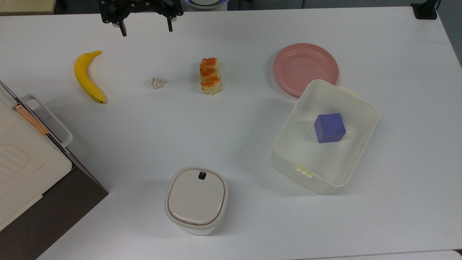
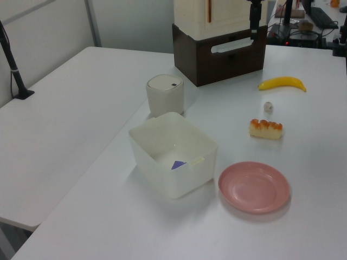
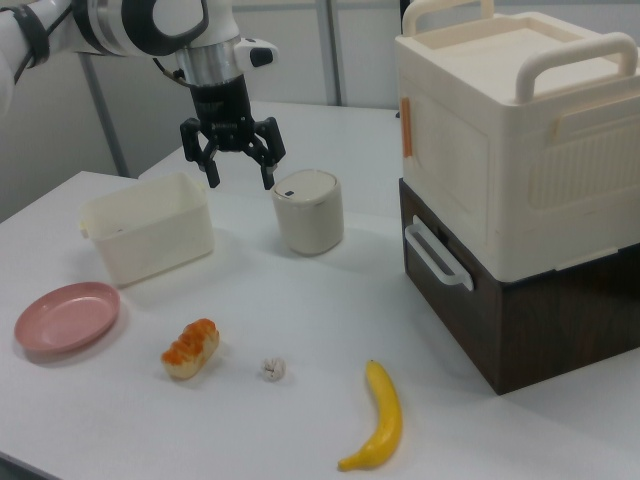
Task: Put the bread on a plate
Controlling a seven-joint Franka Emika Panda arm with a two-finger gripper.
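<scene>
The bread, a small cream loaf with an orange-brown glazed top, lies on the white table near the middle of the top view. It also shows in the left view and the right view. The salmon-pink plate sits bare to the top view's right of the bread, and is seen too in the left view and the right view. My gripper hangs open and holding nothing at the top view's upper edge, up and left of the bread. In the right view the gripper hovers high above the table.
A yellow banana and a small whitish lump lie to the top view's left of the bread. A cream tub holding a purple cube touches the plate's near edge. A lidded canister and a cream-and-brown appliance stand nearer.
</scene>
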